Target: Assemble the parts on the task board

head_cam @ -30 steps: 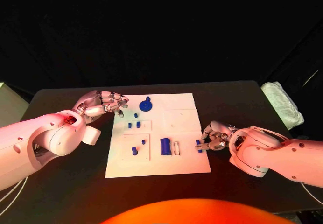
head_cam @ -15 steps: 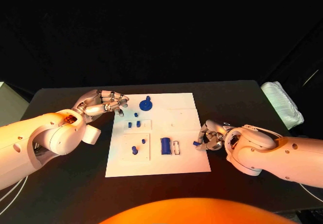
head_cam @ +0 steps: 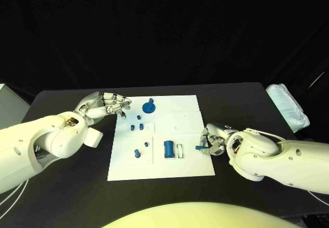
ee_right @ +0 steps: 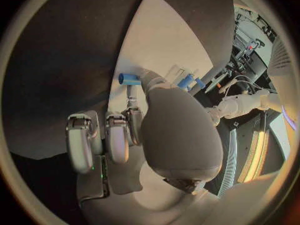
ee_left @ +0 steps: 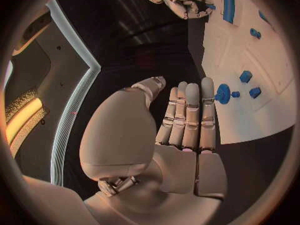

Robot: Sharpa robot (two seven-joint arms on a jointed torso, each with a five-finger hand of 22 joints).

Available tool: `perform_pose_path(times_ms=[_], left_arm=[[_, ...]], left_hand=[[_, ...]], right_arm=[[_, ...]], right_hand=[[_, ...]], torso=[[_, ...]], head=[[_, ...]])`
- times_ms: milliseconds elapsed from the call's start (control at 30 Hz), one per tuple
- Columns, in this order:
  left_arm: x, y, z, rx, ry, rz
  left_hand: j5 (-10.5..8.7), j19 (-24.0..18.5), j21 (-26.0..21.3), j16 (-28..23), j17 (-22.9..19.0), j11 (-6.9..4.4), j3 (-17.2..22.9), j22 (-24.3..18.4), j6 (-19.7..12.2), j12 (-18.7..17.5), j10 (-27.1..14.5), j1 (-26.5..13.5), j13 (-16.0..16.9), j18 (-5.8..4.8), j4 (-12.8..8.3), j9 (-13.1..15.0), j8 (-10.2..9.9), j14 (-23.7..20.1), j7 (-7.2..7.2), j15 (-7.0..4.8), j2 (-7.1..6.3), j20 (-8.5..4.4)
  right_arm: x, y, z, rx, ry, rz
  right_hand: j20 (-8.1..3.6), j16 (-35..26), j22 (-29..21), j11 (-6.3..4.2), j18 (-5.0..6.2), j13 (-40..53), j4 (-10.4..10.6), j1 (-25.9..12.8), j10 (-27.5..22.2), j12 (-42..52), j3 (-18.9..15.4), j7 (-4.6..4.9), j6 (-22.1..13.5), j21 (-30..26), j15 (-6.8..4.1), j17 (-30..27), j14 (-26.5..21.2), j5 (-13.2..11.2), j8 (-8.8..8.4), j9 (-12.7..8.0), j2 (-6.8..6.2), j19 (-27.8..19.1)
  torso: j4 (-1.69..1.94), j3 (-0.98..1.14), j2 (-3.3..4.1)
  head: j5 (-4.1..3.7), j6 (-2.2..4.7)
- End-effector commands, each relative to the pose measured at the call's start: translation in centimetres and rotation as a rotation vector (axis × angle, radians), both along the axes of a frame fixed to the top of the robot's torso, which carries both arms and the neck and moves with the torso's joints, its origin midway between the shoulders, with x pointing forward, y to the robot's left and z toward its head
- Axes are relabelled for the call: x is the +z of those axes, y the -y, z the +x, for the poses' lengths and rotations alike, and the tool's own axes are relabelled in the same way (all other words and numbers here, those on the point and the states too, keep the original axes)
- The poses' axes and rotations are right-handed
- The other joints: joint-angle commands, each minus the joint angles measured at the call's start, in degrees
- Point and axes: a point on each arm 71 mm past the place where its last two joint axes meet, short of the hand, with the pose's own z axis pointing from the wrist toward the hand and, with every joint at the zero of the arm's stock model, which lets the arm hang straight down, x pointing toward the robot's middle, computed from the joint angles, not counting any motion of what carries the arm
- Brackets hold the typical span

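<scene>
The white task board (head_cam: 185, 166) lies mid-table. On it are a blue round part with a knob (head_cam: 149, 107), three small blue pieces (head_cam: 138, 124), a blue block (head_cam: 168, 148) beside a white slot, and two more blue pieces (head_cam: 139, 151). My right hand (head_cam: 214, 141) is at the board's right edge and pinches a small blue peg (head_cam: 199, 147) between thumb and a finger; the right wrist view shows that peg (ee_right: 129, 78) just above the board (ee_right: 156, 40). My left hand (head_cam: 102, 105) hovers by the board's far left corner with fingers extended (ee_left: 187, 115), holding nothing.
A pale padded object (head_cam: 288, 107) lies at the table's right edge, and a light box (head_cam: 8, 107) stands off its left side. In the left wrist view the round part (ee_left: 223, 93) lies just beyond my fingertips.
My right hand has stayed over the board's edge, still holding the blue peg. The left hand has stayed put.
</scene>
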Motion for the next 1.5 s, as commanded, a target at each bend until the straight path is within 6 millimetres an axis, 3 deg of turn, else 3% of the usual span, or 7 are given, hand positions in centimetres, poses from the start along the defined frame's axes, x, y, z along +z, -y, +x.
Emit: perform_pose_path(times_ms=[33, 233, 333, 467, 700, 1100, 1500], left_arm=[[0.1, 0.2, -0.1, -0.013, 0.002, -0.008], [0.1, 0.2, -0.1, -0.012, 0.002, -0.007], [0.1, 0.3, 0.0, -0.012, 0.002, -0.007], [0.1, 0.4, 0.0, -0.013, 0.002, -0.007], [0.1, 0.3, -0.1, -0.011, 0.003, -0.006], [0.1, 0.3, -0.1, -0.013, 0.002, -0.006], [0.1, 0.2, -0.2, -0.016, -0.003, -0.003]], left_hand=[[0.06, 0.25, -0.34, 0.21, 0.05, -0.01, -0.36, -0.1, 0.22, 0.38, -0.26, 0.5, 0.06, 0.74, 0.07, 0.07, 0.26, -0.02, -0.02, -0.38, 0.2, -0.05], [0.07, 0.26, -0.37, 0.2, 0.06, -0.02, -0.37, -0.11, 0.2, 0.42, -0.38, 0.58, 0.11, 0.73, 0.07, 0.13, 0.29, -0.05, -0.04, -0.39, 0.22, -0.06], [0.07, 0.27, -0.39, 0.2, 0.06, -0.01, -0.37, -0.12, 0.18, 0.46, -0.52, 0.66, 0.16, 0.73, 0.07, 0.19, 0.33, -0.07, -0.06, -0.39, 0.25, -0.06], [0.07, 0.31, -0.45, 0.18, 0.08, 0.05, -0.42, -0.14, 0.03, 0.48, -0.96, 0.74, 0.23, 0.73, 0.14, 0.3, 0.35, -0.12, -0.03, -0.36, 0.26, -0.08], [0.08, 0.32, -0.47, 0.18, 0.1, 0.08, -0.42, -0.15, -0.05, 0.49, -1.16, 0.8, 0.26, 0.72, 0.17, 0.36, 0.35, -0.13, -0.01, -0.35, 0.28, -0.08], [0.08, 0.33, -0.49, 0.18, 0.1, 0.1, -0.42, -0.16, -0.1, 0.49, -1.29, 0.85, 0.28, 0.72, 0.19, 0.4, 0.36, -0.14, 0.0, -0.34, 0.3, -0.08], [0.08, 0.33, -0.49, 0.18, 0.1, 0.1, -0.42, -0.16, -0.1, 0.49, -1.29, 0.85, 0.28, 0.72, 0.19, 0.4, 0.36, -0.14, 0.0, -0.34, 0.3, -0.08]], right_arm=[[-0.7, 0.3, -0.5, -0.05, -0.052, 0.007], [0.6, -0.1, 0.0, -0.135, -0.061, 0.169], [1.5, -0.6, 0.5, -0.171, -0.066, 0.252], [2.1, -1.6, 0.7, -0.201, -0.097, 0.347], [2.0, -3.5, 0.7, -0.224, -0.174, 0.426], [0.6, -5.3, 0.6, -0.238, -0.245, 0.423], [0.5, -5.2, 0.4, -0.188, -0.196, 0.338]], right_hand=[[-0.3, 0.37, 15.06, -0.54, -0.39, 9.2, 0.05, -0.54, 1.52, 0.15, 2.57, -0.2, 0.62, 0.34, -0.39, 15.09, 5.98, 3.66, 0.45, -0.01, -0.41, 5.99], [-0.44, 0.37, 15.06, -0.69, -0.39, 9.4, -0.24, -2.73, 1.77, 0.5, 5.64, -0.34, 0.5, 0.34, -0.5, 15.09, 5.98, 7.01, 1.03, 0.58, -0.44, 5.99], [-0.48, 0.37, 15.06, -0.74, -0.39, 9.53, -0.51, -4.22, 1.92, 0.72, 6.7, -0.42, 0.27, 0.34, -0.55, 15.09, 5.98, 5.33, 1.39, 0.98, -0.25, 5.99], [-0.52, 0.37, 15.06, -0.77, -0.39, 9.62, -0.85, -5.48, 2.02, 0.88, 7.26, -0.47, 0.15, 0.34, -0.59, 15.09, 5.98, 3.92, 1.69, 1.29, -0.35, 5.99], [-0.56, 0.37, 15.06, -0.83, -0.39, 9.56, -1.42, -6.98, 2.05, 0.71, 7.97, -0.55, 0.0, 0.34, -0.63, 15.09, 5.98, 1.23, 1.98, 1.62, -0.12, 5.99], [-0.63, 0.37, 15.06, -1.01, -0.39, 10.72, -1.1, -10.54, 2.88, 2.91, 7.71, -0.83, 0.64, 0.34, -0.75, 15.09, 5.98, -2.83, 2.58, 2.01, -0.07, 5.99], [-0.7, 0.37, 15.06, -1.08, -0.39, 11.12, -1.07, -11.43, 3.17, 3.66, 7.47, -0.92, 0.83, 0.34, -0.83, 15.09, 5.98, -4.34, 2.72, 2.06, -0.05, 5.99]], torso=[[0.1, -0.06, -0.04], [0.05, -0.01, 0.01], [-0.11, -0.02, 0.03], [0.18, 0.0, 0.06], [0.05, -0.01, 0.14], [0.04, 0.1, 0.07], [-0.05, 0.1, 0.08]], head=[[-0.03, 0.01], [0.04, 0.02], [0.17, 0.13], [0.06, 0.02], [0.08, -0.03], [0.28, -0.4], [0.49, -0.51]])
